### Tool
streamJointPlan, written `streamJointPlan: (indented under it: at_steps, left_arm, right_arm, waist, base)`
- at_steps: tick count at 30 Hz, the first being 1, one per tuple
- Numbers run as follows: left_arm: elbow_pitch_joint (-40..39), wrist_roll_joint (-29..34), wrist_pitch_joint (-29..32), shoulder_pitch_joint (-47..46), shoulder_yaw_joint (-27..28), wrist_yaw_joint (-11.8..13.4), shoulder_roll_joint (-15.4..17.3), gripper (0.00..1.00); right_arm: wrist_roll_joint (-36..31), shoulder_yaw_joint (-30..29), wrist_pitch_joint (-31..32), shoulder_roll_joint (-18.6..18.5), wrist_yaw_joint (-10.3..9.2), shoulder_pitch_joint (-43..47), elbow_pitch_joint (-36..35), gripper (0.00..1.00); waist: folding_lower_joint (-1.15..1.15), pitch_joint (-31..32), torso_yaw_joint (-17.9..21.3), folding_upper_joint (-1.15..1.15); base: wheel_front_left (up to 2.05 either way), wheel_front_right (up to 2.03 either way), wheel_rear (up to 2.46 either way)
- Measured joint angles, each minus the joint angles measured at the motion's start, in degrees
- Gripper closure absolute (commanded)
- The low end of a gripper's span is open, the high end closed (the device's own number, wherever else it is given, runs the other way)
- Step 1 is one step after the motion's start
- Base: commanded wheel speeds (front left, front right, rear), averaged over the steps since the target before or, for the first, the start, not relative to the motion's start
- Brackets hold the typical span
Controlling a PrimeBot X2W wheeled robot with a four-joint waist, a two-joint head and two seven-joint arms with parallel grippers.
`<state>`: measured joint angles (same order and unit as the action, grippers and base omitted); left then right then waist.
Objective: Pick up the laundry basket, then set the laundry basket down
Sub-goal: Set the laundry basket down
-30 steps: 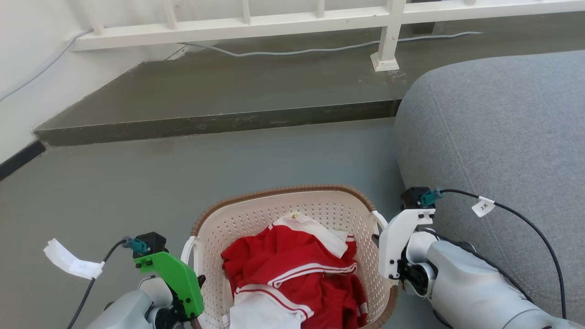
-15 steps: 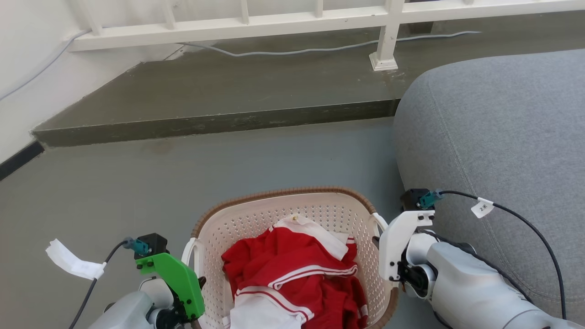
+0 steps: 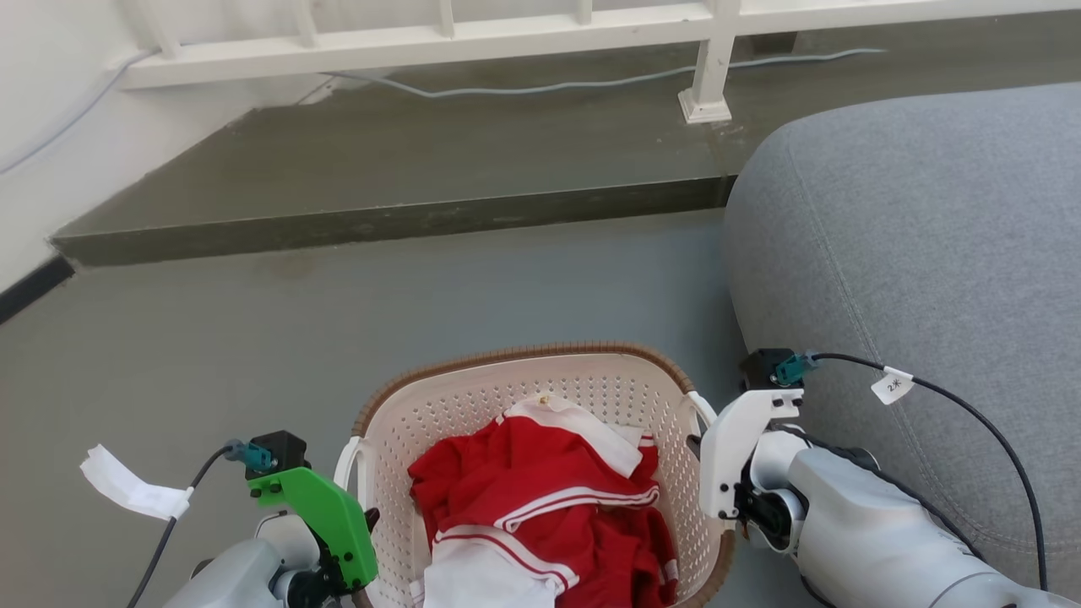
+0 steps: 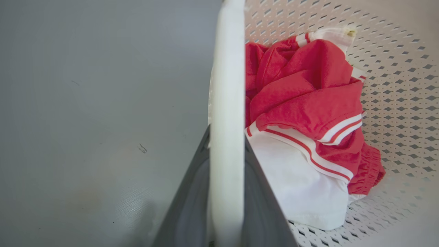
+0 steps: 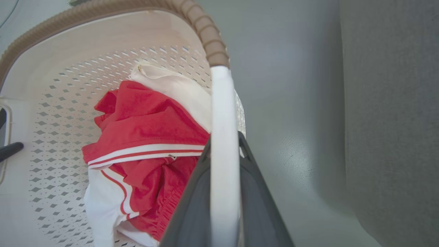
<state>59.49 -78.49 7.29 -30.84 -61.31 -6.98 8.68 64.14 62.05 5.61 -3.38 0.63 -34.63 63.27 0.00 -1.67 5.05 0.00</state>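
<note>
The laundry basket (image 3: 524, 395), cream-white and perforated with a brown woven rim, sits low in the middle of the head view and holds red and white clothes (image 3: 540, 498). My left gripper (image 3: 368, 519) is shut on the basket's left white handle (image 4: 228, 68), which runs between its dark fingers (image 4: 192, 192). My right gripper (image 3: 696, 445) is shut on the right white handle (image 5: 221, 103). The basket's underside is hidden, so I cannot tell whether it touches the floor.
A big grey cushion (image 3: 912, 279) bulges close on the right, next to my right arm. Ahead, a raised dark step (image 3: 380, 224) crosses the grey floor (image 3: 253, 338), with a white railing (image 3: 422, 51) and a cable (image 3: 549, 84) on it. A white wall (image 3: 42, 169) stands on the left.
The background has slid slightly upward in the head view, which is a shift of the camera. The basket and both grippers keep their places and their hold.
</note>
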Motion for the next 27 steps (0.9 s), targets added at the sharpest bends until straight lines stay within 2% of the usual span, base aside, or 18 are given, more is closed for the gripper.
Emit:
streamJointPlan:
  at_steps: [7, 14, 27]
  left_arm:
    - [-0.62, 0.04, -2.35, -0.01, -0.02, 0.00, 0.47, 1.00]
    - [-2.08, 0.89, -5.21, -0.36, 0.04, -0.07, 2.29, 1.00]
    - [-5.83, 1.63, -9.91, -3.36, 0.08, -0.09, 5.19, 1.00]
  right_arm:
    - [0.41, 0.02, -2.01, -0.03, -0.24, 0.01, -0.76, 1.00]
    - [0.48, 0.12, -4.68, 0.08, -1.32, -0.13, -2.86, 1.00]
    - [0.48, 0.35, -11.18, 0.13, -4.37, -2.08, -5.52, 1.00]
  waist:
    - [0.00, -2.77, 0.10, 0.00]
    - [0.00, -7.15, 0.14, 0.00]
    - [0.00, -16.60, 0.31, 0.00]
  base:
    - [0.00, 0.00, 0.00]
    - [0.00, 0.00, 0.00]
    - [0.00, 0.00, 0.00]
